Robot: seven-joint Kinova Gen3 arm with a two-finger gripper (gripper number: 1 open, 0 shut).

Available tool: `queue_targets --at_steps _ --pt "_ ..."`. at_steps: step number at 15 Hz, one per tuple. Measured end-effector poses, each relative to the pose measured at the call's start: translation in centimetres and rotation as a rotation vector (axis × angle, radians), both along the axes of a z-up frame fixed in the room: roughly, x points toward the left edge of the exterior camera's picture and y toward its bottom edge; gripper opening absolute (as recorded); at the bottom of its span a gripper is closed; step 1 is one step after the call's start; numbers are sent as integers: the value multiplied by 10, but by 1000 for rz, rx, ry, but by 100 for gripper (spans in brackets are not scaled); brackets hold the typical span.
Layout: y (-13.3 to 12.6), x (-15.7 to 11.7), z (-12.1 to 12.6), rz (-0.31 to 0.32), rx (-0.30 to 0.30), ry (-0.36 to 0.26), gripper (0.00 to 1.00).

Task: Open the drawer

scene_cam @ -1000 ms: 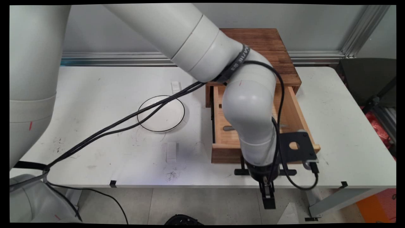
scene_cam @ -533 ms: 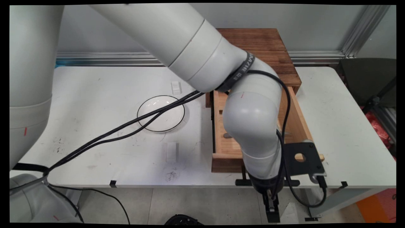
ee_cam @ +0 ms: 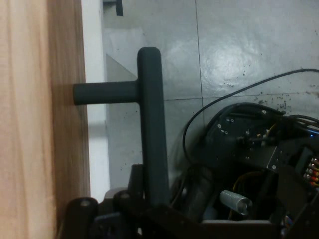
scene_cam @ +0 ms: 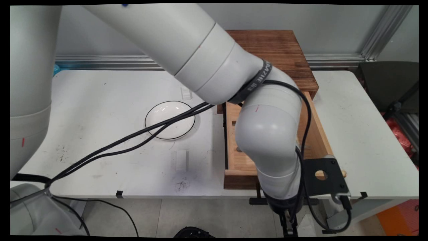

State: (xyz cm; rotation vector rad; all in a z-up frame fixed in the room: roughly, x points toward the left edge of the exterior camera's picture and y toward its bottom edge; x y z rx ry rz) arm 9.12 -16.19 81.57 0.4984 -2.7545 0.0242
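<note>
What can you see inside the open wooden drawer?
Inside the drawer, a small grey item lies on the floor by the left wall; the arm covers the rest.

The pincer (scene_cam: 290,225) has drawn the wooden drawer (scene_cam: 239,174) farther out.

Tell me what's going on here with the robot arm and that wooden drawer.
The white arm reaches down over the table's near edge, its gripper at the black handle on the front of the wooden drawer. The drawer stands well out of its wooden cabinet, farther out than a second ago. A white plate with a dark rim sits on the table to the drawer's left, under the hanging cables.
</note>
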Motion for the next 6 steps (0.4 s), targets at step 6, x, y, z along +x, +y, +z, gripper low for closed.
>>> queue_targets --at_steps 6 --pt "9 -2 4 -5 7 5 100"
